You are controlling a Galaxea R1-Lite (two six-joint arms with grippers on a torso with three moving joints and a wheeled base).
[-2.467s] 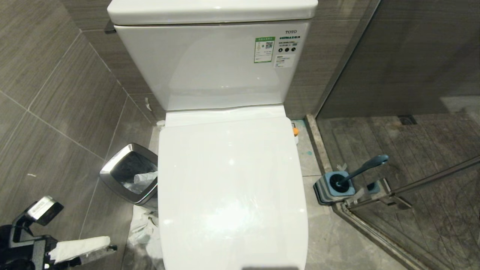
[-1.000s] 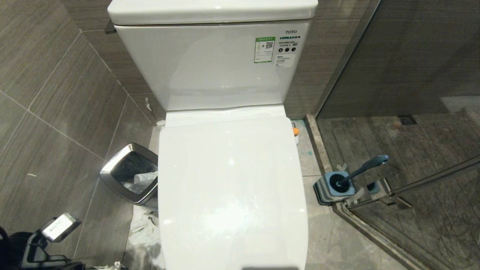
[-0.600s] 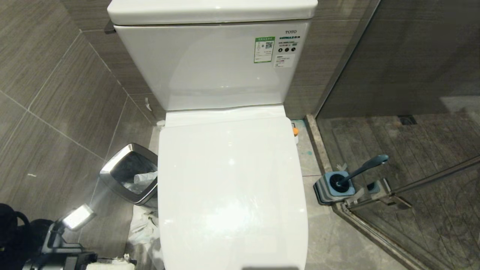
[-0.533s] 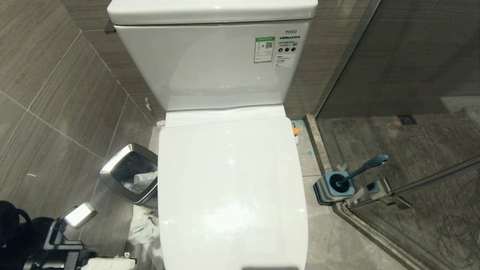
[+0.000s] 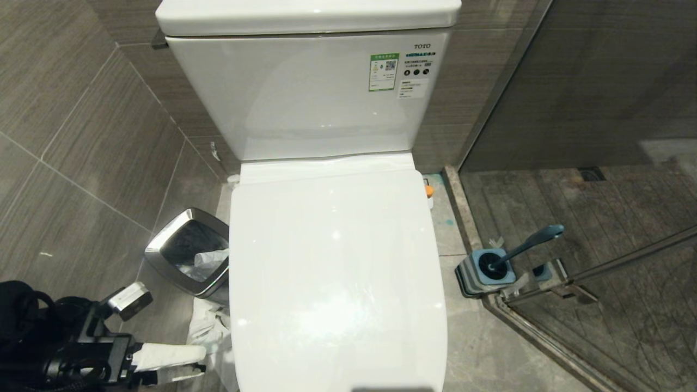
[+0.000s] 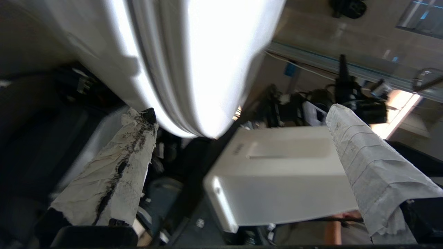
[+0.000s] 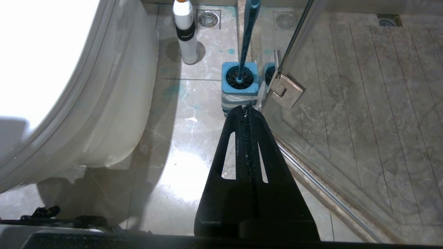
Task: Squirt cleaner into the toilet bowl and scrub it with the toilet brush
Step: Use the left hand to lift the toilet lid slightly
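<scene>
The toilet's white lid (image 5: 335,272) is down, so the toilet bowl's inside is hidden; its outer side (image 7: 114,114) shows in the right wrist view. The cleaner (image 7: 185,34) stands on the floor right of the toilet, only its orange cap (image 5: 429,190) showing from the head. The toilet brush (image 5: 531,239) leans in its blue-grey holder (image 5: 486,272) by the glass door. My left gripper (image 5: 202,361) is low at the toilet's front left, open, paper-wrapped fingers (image 6: 114,173) empty and pointing at the lid's edge (image 6: 193,69). My right gripper (image 7: 246,109) is shut, empty, well short of the holder (image 7: 240,84).
A silver-rimmed waste bin (image 5: 188,253) stands left of the toilet, crumpled paper (image 5: 209,326) on the floor beside it. The tank (image 5: 305,92) backs onto the wall. A glass shower door (image 5: 599,272) with a metal hinge (image 7: 286,90) closes off the right.
My left arm has swung right from the bottom left corner towards the toilet's front left side, and its wrapped fingers have come fully back into the head view. Nothing else has moved.
</scene>
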